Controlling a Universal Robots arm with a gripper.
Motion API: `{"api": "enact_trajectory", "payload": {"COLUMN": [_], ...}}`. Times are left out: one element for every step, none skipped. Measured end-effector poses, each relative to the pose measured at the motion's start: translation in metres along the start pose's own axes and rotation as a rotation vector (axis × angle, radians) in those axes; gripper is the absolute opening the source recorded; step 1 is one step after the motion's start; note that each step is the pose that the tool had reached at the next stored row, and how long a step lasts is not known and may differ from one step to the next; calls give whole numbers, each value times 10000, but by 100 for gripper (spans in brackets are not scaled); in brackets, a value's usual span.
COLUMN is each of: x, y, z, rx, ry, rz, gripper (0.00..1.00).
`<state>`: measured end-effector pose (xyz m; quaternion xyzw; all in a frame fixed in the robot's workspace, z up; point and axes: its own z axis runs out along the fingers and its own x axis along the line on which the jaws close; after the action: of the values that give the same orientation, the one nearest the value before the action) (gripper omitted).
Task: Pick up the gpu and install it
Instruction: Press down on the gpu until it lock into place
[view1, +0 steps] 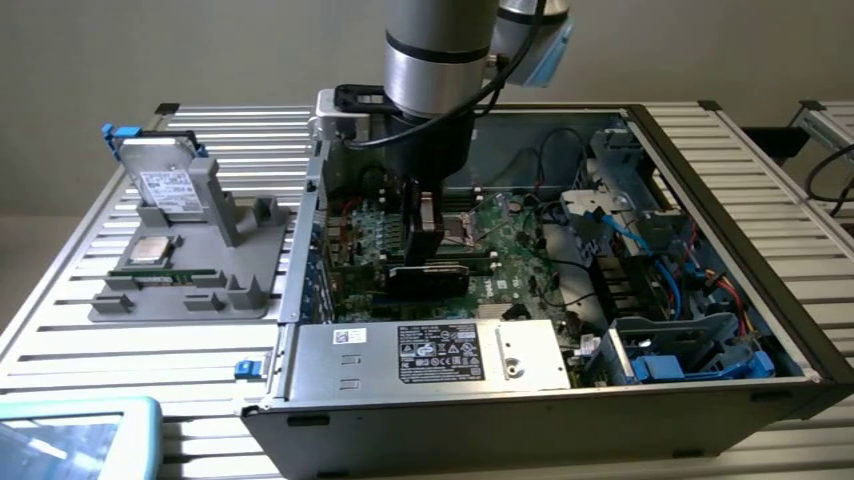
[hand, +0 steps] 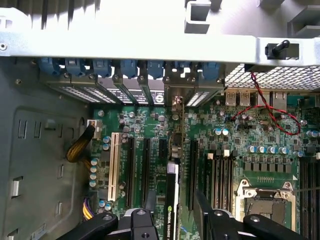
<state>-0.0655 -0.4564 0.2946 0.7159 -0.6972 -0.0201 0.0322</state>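
We see our arm (view1: 434, 50) coming down almost vertically from above, its grey wrist section pointing straight down and a black cable looping off its side. Our hand (hand: 175, 212) hangs below it with its two black fingers (hand: 205, 207) pointing down and set apart on either side of a thin upright card edge, clear of its faces.

Even light, overexposed case rim (hand: 150, 30)

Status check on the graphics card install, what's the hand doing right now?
Hand inside the computer case, fingers either side of the gpu. Gpu upright on edge over a motherboard slot. Nothing in the way.
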Motion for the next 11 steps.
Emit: {"api": "enact_trajectory", "payload": {"x": [0,0,0,0,0,0,0,0,0,0,0], "y": [0,0,0,0,0,0,0,0,1,15,33], "z": [0,0,0,0,0,0,0,0,0,1,3], "rx": [0,0,0,0,0,0,0,1,0,10,43], "ry": [0,0,-1,-1,0,-1,-1,-1,-1,-1,3], "rz": [1,1,2,3,3,4,5,5,6,8,7], "gripper": [43,43,40,40,28,28,22,16,16,11,11]}}
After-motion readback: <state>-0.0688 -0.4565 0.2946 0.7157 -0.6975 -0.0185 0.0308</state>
